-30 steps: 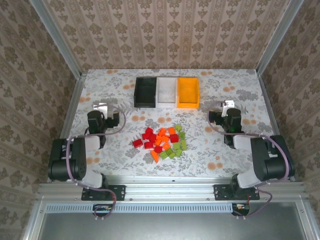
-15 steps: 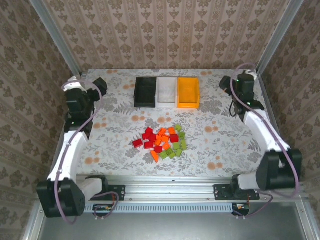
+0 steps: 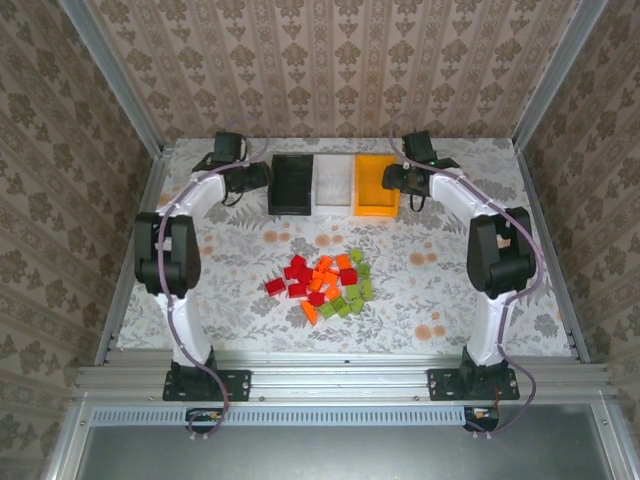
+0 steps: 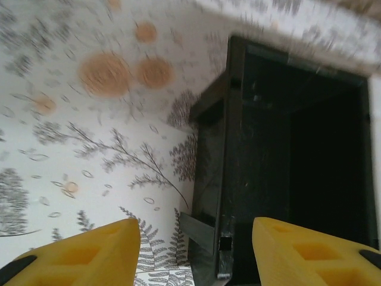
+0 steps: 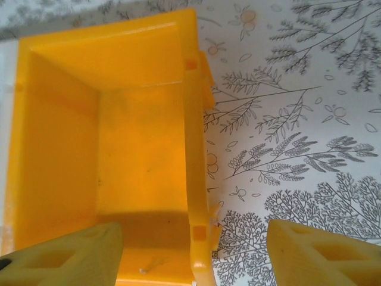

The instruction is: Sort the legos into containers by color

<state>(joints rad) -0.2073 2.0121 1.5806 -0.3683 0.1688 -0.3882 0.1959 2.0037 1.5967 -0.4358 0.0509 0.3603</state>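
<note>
Legos [image 3: 325, 285] lay unsorted at centre; left gripper [image 4: 196, 253] straddled the left wall of the black bin [image 4: 208, 155], right gripper [image 5: 193, 253] the right wall of the orange bin [image 5: 193, 149], both jaws apart, apparently to brace the row.

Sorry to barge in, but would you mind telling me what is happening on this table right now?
Two robot arms are set to sort legos by color, and no brick is picked up yet. The left gripper is at the black bin, jaws open astride its outer wall. The right gripper does the same at the orange-yellow bin at the row's other end. The red, orange and green bricks lie piled in the middle of the table, and all three bins look empty.
</note>
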